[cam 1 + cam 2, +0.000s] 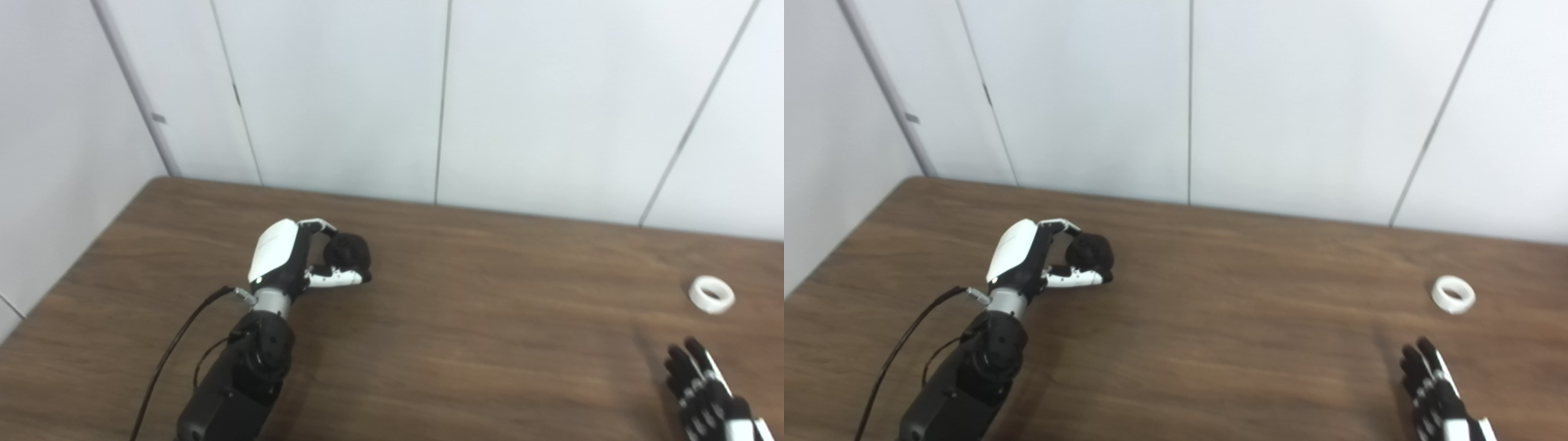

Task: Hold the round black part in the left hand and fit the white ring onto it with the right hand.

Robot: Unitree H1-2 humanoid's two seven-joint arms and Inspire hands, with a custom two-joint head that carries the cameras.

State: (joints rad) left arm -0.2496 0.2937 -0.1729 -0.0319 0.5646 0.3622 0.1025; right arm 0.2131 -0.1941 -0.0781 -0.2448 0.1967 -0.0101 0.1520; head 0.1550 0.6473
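The black part [347,252] sits on the left side of the table [465,318], wrapped by the left hand [294,260], whose fingers curl over its top while the thumb presses in from below. The part appears to rest at table level; whether it is lifted clear cannot be told. The ring [711,294] lies flat on the right side, well apart from the part, untouched. The right hand [704,389] hovers near the ring, on the camera side of it, fingers spread and straight, holding nothing.

The step in hand looks like fetching the ring. To do it well, the right hand should come down over the ring and pinch its rim between thumb and fingertips, leaving the hole clear so it can slide onto the part. The left hand should keep one face of the part exposed toward the right.

The left eye view shows more bare table left of the left arm.
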